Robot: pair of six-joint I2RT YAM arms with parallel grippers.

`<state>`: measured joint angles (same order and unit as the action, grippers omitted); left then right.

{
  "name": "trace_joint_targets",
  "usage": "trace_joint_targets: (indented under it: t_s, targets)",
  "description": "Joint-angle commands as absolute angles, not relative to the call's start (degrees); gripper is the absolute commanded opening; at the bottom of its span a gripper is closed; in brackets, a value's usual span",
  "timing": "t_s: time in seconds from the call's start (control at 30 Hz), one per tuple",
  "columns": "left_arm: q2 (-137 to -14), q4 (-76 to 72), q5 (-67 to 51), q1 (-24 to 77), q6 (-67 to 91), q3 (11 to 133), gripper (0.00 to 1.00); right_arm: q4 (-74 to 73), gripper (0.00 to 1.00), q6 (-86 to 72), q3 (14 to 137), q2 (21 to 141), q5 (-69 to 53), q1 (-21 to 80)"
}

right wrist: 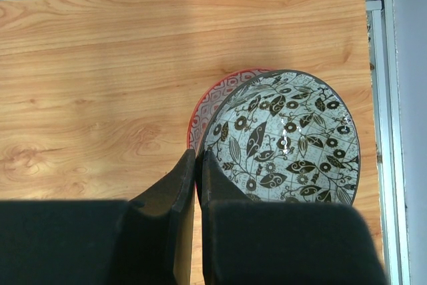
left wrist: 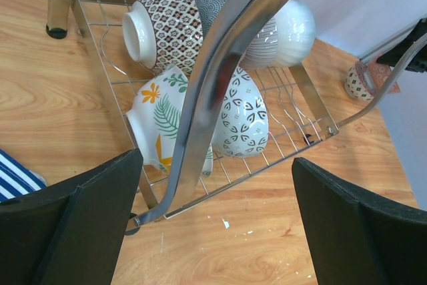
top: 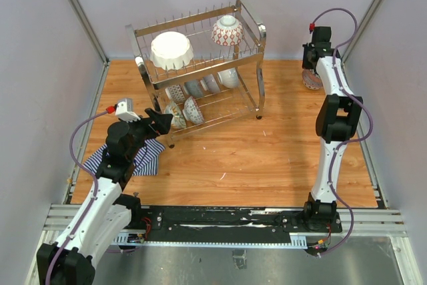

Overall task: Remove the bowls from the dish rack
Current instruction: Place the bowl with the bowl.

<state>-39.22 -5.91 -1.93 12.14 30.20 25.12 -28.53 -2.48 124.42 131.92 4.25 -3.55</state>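
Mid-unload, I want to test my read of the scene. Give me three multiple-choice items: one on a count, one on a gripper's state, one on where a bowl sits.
1. Bowls on the upper tier of the dish rack: A one; B two; C four.
2. The left gripper is: A open and empty; B shut on a bowl; C shut on the rack's frame.
3. The black-leaf bowl sits: A on the rack's lower tier; B in the left gripper; C in the right gripper, above a red-patterned bowl on the table.

Answers:
1 B: the white scalloped bowl and the red-lattice bowl are the only ones up there.
2 A: its fingers stand wide apart by the rack's lower tier with nothing gripped.
3 C: the right wrist view shows it held there, away from the rack.
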Motion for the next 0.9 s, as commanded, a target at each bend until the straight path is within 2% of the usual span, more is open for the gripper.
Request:
trace_joint_targets:
  t_s: [0.0, 0.87]
  targets:
    - [-38.9, -7.9, -1.1, 12.4, 29.6, 25.2, 1.00, -26.4, 0.01, -1.3, 124.7, 132.4, 4.0, -4.7]
    - [-39.2, -8.6, -1.3, 12.5, 30.2, 24.7, 1.00, -26.6, 0.01, -2.0, 126.5, 135.9, 5.0, -4.8]
